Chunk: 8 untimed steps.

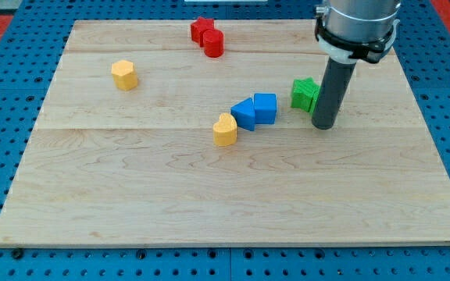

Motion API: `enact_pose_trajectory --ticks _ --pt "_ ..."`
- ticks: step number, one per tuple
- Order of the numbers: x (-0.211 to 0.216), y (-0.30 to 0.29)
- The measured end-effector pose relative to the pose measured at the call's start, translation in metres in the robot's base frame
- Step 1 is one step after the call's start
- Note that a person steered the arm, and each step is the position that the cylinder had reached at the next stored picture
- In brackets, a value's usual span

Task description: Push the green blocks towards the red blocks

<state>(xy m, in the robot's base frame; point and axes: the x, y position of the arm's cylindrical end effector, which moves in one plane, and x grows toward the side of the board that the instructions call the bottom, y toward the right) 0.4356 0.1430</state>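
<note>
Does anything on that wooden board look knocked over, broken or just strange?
Nothing stands out. The blocks all sit flat on the wooden board, none tipped or damaged. The only crowding: my tip stands right beside the green block, partly hiding its right side.

A pale wooden board (131,195) is seen carrying two red blocks (208,36) touching at the view's top, a yellow block (124,75) at upper left, two touching blue blocks (255,110) with a yellow heart (225,130) beside them, and a green block (305,94) against my tip (323,126).
</note>
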Motion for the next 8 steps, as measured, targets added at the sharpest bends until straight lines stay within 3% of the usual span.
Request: enact_pose_trajectory --ticks 1,2,4,5,6,7,8 --pt "0.021 0.009" --pt "0.011 0.052" --pt "-0.068 0.006" --pt "-0.060 0.018" --pt "0.023 0.031" --pt "0.017 0.000" --pt "-0.034 -0.011"
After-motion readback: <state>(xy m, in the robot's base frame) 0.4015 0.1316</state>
